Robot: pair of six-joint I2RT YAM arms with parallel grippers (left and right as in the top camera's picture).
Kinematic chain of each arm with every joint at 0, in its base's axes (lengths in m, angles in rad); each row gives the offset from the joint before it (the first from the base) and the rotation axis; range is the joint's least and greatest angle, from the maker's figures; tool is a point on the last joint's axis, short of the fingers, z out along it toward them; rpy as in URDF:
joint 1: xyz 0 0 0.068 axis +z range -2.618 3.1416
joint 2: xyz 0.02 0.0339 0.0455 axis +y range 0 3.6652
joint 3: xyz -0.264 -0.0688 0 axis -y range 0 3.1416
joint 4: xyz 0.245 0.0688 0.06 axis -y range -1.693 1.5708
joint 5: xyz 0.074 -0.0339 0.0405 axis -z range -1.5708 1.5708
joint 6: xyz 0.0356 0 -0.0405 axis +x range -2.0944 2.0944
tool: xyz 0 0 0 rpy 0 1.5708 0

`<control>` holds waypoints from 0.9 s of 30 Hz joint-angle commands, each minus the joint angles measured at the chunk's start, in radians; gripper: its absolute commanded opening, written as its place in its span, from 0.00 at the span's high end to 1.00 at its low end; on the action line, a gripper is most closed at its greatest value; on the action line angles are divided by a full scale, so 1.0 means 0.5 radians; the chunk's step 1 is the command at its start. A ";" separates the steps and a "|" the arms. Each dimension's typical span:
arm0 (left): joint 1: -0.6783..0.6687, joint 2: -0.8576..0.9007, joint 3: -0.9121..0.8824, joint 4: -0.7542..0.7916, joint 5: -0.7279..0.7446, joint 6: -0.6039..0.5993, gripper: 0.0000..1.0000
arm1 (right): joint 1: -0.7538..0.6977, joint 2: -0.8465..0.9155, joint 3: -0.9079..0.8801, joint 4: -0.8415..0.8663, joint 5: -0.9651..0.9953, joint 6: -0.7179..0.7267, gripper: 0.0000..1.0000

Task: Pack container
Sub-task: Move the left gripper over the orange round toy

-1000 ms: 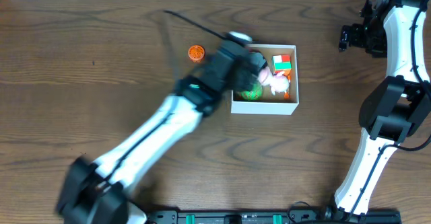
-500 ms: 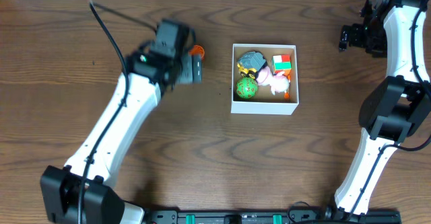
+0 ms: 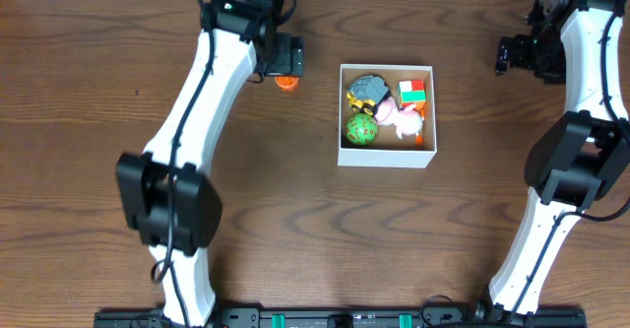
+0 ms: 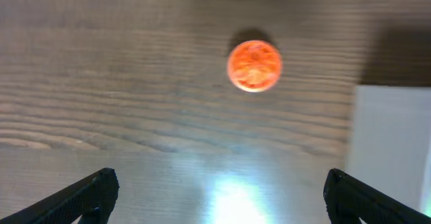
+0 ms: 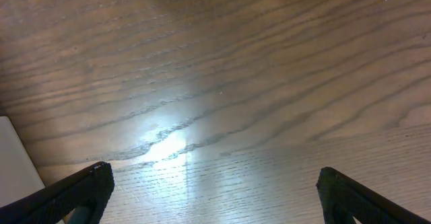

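1. Dark brown wood-grain counter (image 3: 79, 121): it carries every item we list below.
2. White-and-black left robot arm (image 3: 212, 82): it reaches from its base at the near edge up to the far side of the counter, left of centre.
3. Black left fingers (image 3: 283, 58): released and spread wide, grasping nothing. In the left wrist view we see both tips in the lower corners with only bare wood between them.
4. Small round orange ball with a textured surface (image 3: 286, 83): it rests on the counter just beside the left fingers. In the wrist view it lies ahead of the tips and apart from both. It sits left of the box, near it but not touching.
5. Container, a square shallow cardboard box with white outer walls and a brown inside (image 3: 386, 157): it stands flat and open-topped on the counter, right of centre. One white wall shows at the right edge of the left wrist view.
6. Contents of the container, packed close together:
   - a green textured ball (image 3: 361, 129) in the near left corner;
   - a grey-and-yellow toy (image 3: 367, 90) in the far left corner;
   - a pink toy (image 3: 402, 119) right of the green ball;
   - a red, white and green cube (image 3: 413, 94) in the far right corner.
7. Black right fingers (image 3: 507, 55): released, spread wide and empty, well apart from the container on its right. The right wrist view shows bare wood between the tips.
8. White-and-black right robot arm (image 3: 581, 72): it runs along the right edge of the counter.
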 commanded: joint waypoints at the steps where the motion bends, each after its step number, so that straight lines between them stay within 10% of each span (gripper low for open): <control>1: 0.076 0.027 0.059 0.021 0.002 -0.013 0.02 | -0.014 -0.023 -0.008 0.005 -0.001 0.027 0.01; 27: 0.040 0.459 0.059 0.340 0.053 0.066 0.02 | -0.014 -0.023 -0.008 0.005 -0.002 0.027 0.01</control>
